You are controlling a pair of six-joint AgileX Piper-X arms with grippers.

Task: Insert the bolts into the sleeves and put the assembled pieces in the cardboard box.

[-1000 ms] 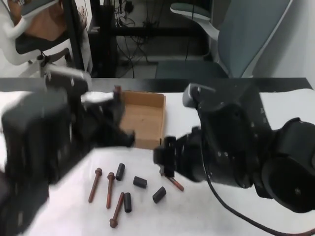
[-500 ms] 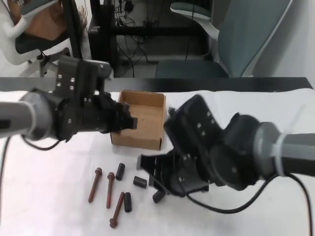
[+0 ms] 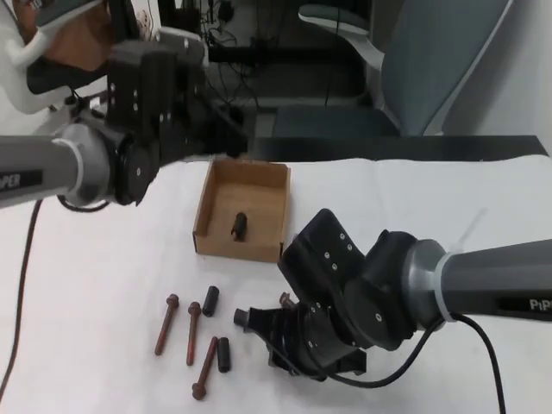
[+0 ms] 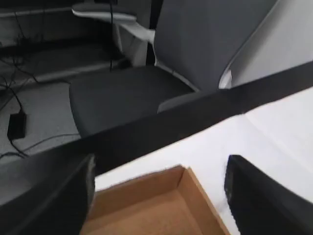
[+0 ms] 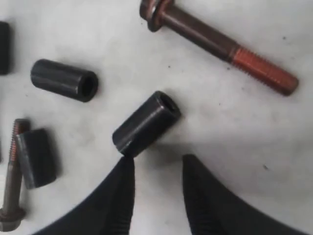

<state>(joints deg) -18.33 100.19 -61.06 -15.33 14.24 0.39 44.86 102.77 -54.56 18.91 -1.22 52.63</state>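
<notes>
The cardboard box [image 3: 203, 226] stands mid-bench with one dark assembled piece [image 3: 239, 226] lying inside. My left gripper [image 4: 161, 166] hangs open and empty above the box's far rim [image 4: 146, 182]. My right gripper [image 5: 157, 161] is low over the white cloth, open by a narrow gap with nothing between its fingers. A black sleeve [image 5: 146, 122] lies just past its fingertips. A copper bolt [image 5: 215, 44] lies beyond it. Two more sleeves [image 5: 64, 80] [image 5: 36, 156] lie to one side. In the high view the right arm [image 3: 362, 297] covers the near sleeve.
Three loose bolts [image 3: 166, 323] [image 3: 193, 332] [image 3: 205, 366] and sleeves [image 3: 210, 300] [image 3: 223, 354] lie in front of the box. An office chair [image 3: 414, 78] stands beyond the bench's dark far edge [image 3: 388, 148]. White cloth spreads to the left and right.
My left arm rose up and back from over the box, and a dark piece now lies inside. My right arm dropped lower onto the loose sleeves.
</notes>
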